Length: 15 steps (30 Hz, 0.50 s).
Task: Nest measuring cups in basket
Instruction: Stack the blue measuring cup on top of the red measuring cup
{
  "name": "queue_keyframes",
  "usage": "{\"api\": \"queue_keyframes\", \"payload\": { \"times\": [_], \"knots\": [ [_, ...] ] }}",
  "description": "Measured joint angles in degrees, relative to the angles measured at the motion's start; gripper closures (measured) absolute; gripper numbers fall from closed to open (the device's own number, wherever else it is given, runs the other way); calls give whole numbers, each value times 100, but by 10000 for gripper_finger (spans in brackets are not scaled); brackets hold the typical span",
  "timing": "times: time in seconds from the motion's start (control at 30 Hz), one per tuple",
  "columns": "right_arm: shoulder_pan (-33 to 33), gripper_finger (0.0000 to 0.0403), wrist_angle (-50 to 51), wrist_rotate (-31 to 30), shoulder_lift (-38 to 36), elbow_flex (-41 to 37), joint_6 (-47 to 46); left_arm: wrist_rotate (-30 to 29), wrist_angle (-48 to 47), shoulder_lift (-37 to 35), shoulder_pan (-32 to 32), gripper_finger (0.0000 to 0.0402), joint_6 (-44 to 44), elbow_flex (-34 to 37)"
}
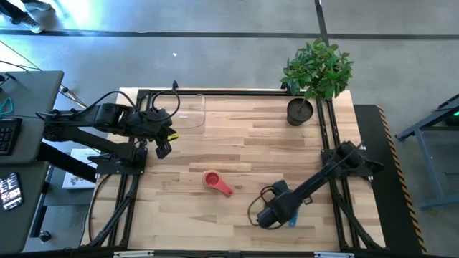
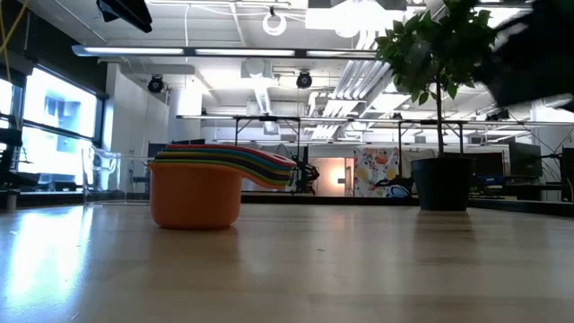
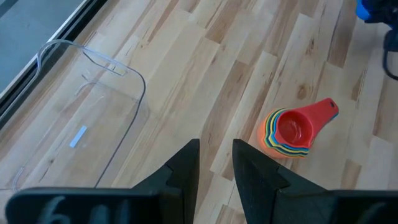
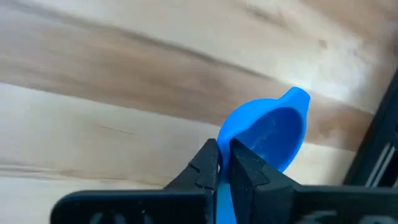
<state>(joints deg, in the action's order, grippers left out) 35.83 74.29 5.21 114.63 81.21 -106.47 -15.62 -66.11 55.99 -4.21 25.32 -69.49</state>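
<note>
A nested stack of measuring cups (image 1: 214, 180) stands on its bowl at mid-table, red innermost, its handles pointing toward the right near corner. In the low view the stack (image 2: 195, 193) shows an orange outer bowl. The blue cup (image 4: 268, 134) is in my right gripper (image 4: 225, 168), near the table's near edge (image 1: 271, 215). The clear basket (image 1: 188, 111) rests on the far left of the table and holds nothing. My left gripper (image 3: 216, 163) is open and hovers above the table between basket (image 3: 93, 112) and stack (image 3: 292, 130). My right gripper holds the blue cup by its handle, pinched between the two fingers. The bowl points away from the fingers. The bowl's opening faces the wrist camera. Whether the cup touches the table cannot be told.
A dark round pot with a green plant (image 1: 301, 109) stands at the far right corner. Black frame rails (image 1: 331, 154) run along the table's sides. Bare wood lies between the stack and the basket.
</note>
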Motion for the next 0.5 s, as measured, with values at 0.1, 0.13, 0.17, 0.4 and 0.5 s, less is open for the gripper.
{"api": "queue_keyframes", "payload": {
  "times": [0.1, 0.13, 0.17, 0.4, 0.5],
  "knots": [
    [-183, 398, 147, -474, -4, 433, 161, -1, 0, 0, 0, 316, 0, 0],
    [-249, 399, 176, -658, -4, 562, 219, 0, 0, 0, 0, 316, 0, 0],
    [-312, 400, 200, -845, -4, 692, 299, 0, 0, 0, 0, 316, 0, 0],
    [-842, 401, 199, -1788, -4, 1424, 1315, 0, 0, 0, 0, 316, 7, 0],
    [-1114, 401, 191, -2019, -4, 1682, 1913, 2, -2, 0, 0, 316, 115, 0]
  ]
}}
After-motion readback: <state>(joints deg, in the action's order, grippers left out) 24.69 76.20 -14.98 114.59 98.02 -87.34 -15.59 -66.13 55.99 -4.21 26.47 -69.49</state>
